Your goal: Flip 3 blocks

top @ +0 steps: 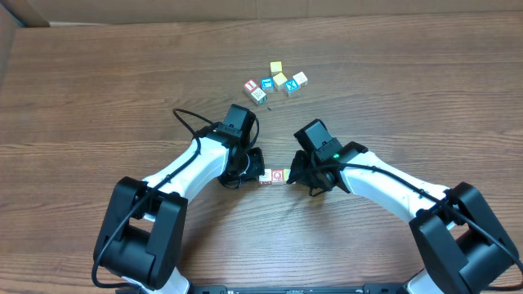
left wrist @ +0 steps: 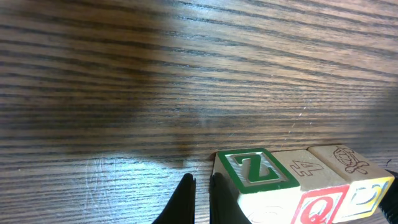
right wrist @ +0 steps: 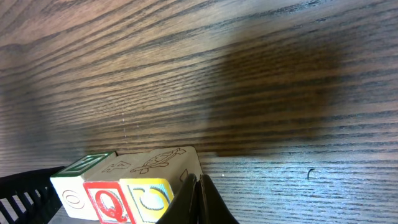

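Our left gripper (left wrist: pixel 200 190), clenched empty, sits against the green Z block (left wrist: pixel 255 169) at the left end of the row of three blocks (top: pixel 272 175), near centre. The right gripper (right wrist: pixel 198 190), likewise clenched, butts its right end. We judge they pinch the row to tip it together.

You have three blocks in one row: one with a green Z (left wrist: pixel 255 169) on its far side, one with a red Q on its top (left wrist: pixel 320 208), one with a yellow-printed top (left wrist: pixel 368 194). Farther up the counter (top: pixel 98 82), you have what looks like seven more cubes (top: pixel 280 80): two yellow, two blue-printed, three pale. You also have two grippers, the left gripper (left wrist: pixel 200 196) and the right gripper (right wrist: pixel 198 199).
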